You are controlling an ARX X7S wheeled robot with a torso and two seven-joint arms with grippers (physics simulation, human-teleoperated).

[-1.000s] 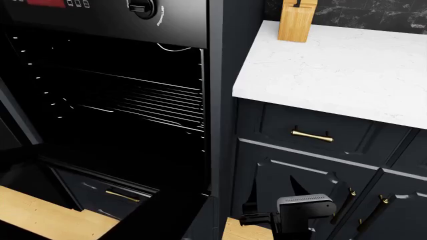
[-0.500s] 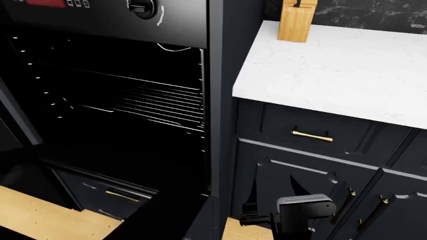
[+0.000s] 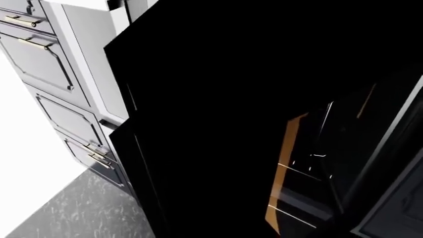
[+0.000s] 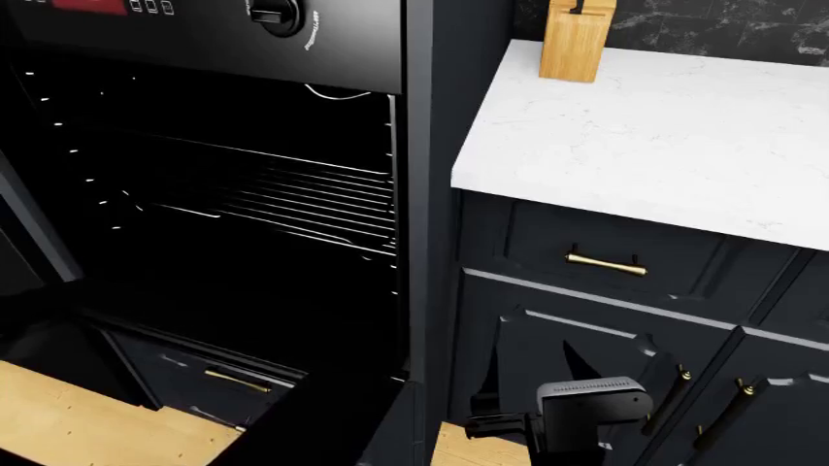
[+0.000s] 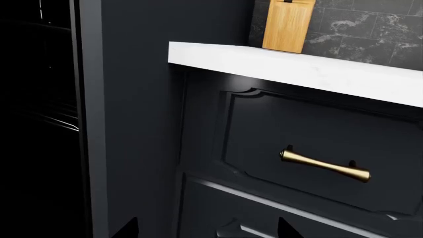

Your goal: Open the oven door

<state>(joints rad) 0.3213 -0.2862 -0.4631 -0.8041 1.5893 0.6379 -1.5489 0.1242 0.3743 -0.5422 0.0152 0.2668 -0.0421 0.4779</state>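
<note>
The oven door [image 4: 340, 419] is swung down and open, its glossy black panel reaching toward me at the bottom of the head view. Above it, the dark oven cavity shows its wire racks [image 4: 305, 199]. In the left wrist view the oven door [image 3: 211, 114] fills most of the picture as a black slab, with its brownish-reflecting window [image 3: 290, 173] at one side. No left gripper fingers can be made out there. My right gripper [image 5: 206, 230] is open, its two dark fingertips wide apart in front of navy cabinet fronts. Its body [image 4: 583, 413] hangs low beside the oven.
The control panel with its knob [image 4: 275, 14] sits above the cavity. A white counter [image 4: 647, 126] holding a wooden knife block [image 4: 577, 39] lies to the right, over a navy drawer with a brass handle [image 5: 324, 166]. Grey cabinets [image 3: 46, 64] stand beyond the door.
The lowered door's edge has shifted very slightly at the bottom of the head view. The right arm has not moved.
</note>
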